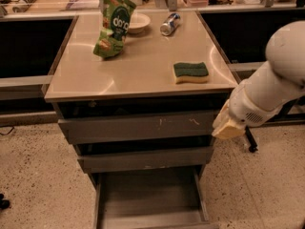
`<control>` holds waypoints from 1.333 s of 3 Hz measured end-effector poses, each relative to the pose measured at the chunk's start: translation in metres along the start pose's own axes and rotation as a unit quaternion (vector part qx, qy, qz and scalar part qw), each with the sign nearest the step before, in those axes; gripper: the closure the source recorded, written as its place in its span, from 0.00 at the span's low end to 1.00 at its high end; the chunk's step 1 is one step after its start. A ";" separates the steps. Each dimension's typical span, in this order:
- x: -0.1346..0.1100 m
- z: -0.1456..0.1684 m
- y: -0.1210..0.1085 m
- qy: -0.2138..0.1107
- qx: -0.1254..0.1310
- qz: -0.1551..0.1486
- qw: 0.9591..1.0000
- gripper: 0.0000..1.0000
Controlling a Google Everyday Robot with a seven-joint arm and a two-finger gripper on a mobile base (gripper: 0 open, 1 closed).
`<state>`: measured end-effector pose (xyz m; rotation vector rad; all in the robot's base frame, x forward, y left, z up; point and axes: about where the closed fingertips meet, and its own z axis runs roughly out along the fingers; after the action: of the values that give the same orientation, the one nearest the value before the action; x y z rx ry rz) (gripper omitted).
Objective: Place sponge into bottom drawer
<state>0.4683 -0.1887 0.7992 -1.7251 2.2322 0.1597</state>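
Sponge: small rectangle lying flat, dark green scouring face up, with a pale yellow foam layer showing along its near edge. The long sides are slightly wavy. It sits on the worktop near the front right corner, well apart from everything else there and touching nothing but the surface.

Bottom drawer: pulled out towards the camera at floor level. It is a wide shallow grey tray with a flat floor and low side walls.

Above it the middle drawer stands slightly forward, and the top drawer front carries pale scratches right of centre.

Gripper: at the end of the white arm that enters from the right. It hangs beside the cabinet's right front corner, level with the top drawer front, below the worktop edge and below the sponge. It touches neither. Only a pale yellowish tip shows; cannot tell whether it is wide or narrow.

At the back of the worktop, a green snack bag stands upright. A white bowl sits just behind it, and a metal can lies on its side to the right.
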 end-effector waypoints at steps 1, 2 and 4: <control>0.007 0.080 0.004 -0.013 -0.033 0.017 0.999 0.89; 0.008 0.090 0.003 -0.016 -0.035 0.020 0.999 0.86; 0.008 0.090 0.003 -0.016 -0.035 0.020 0.999 0.40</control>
<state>0.4797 -0.1708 0.7117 -1.7023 2.2644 0.2761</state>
